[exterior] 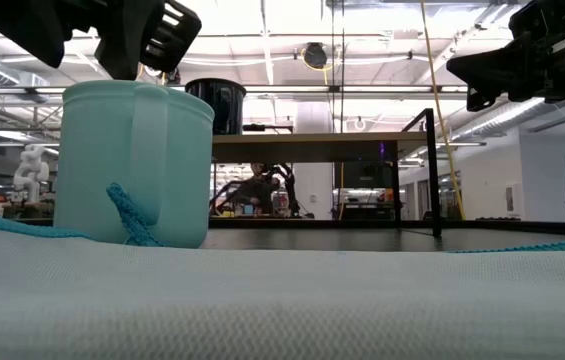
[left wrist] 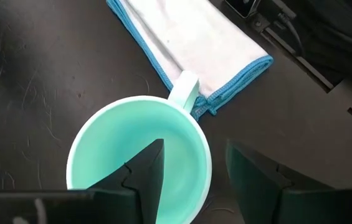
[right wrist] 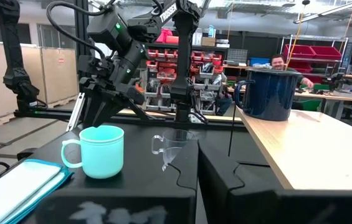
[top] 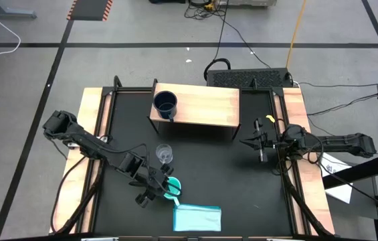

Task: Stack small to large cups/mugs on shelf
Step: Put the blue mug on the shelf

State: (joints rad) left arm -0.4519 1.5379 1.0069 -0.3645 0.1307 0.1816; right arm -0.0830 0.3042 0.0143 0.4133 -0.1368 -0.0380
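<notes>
The left gripper (top: 164, 187) is parked right over the turquoise mug (top: 170, 187) near the front of the black table (top: 209, 167), fingers spread apart. In the left wrist view one finger (left wrist: 147, 171) hangs inside the mug's mouth and the other sits outside the rim, so the wall of the mug is between them, but they aren't clamped on it as far as I can see. The mug stands upright on the table with its handle pointing toward the folded light blue cloth (top: 197, 217), and the handle end is just about touching the cloth's blue-stitched edge.

Just beside that, a bit farther back on the table, is the small clear glass cup (top: 164, 154), upright, close to the left arm's wrist. Pretty hard to make out against the black top, but the right wrist view shows it (right wrist: 171, 147) standing next to the turquoise one, apart from it.

Behind those is the shelf (top: 205, 107), light wood top, dark sides. The dark navy mug (top: 165, 104) sits upright on its left end, near the corner.

The right gripper (top: 253, 142) is way over on the right side of the table, off the surface, fingers pinched together with nothing in them, pointing toward the middle.

In the right wrist view a person (right wrist: 280, 62) shows in the room behind the shelf.
</notes>
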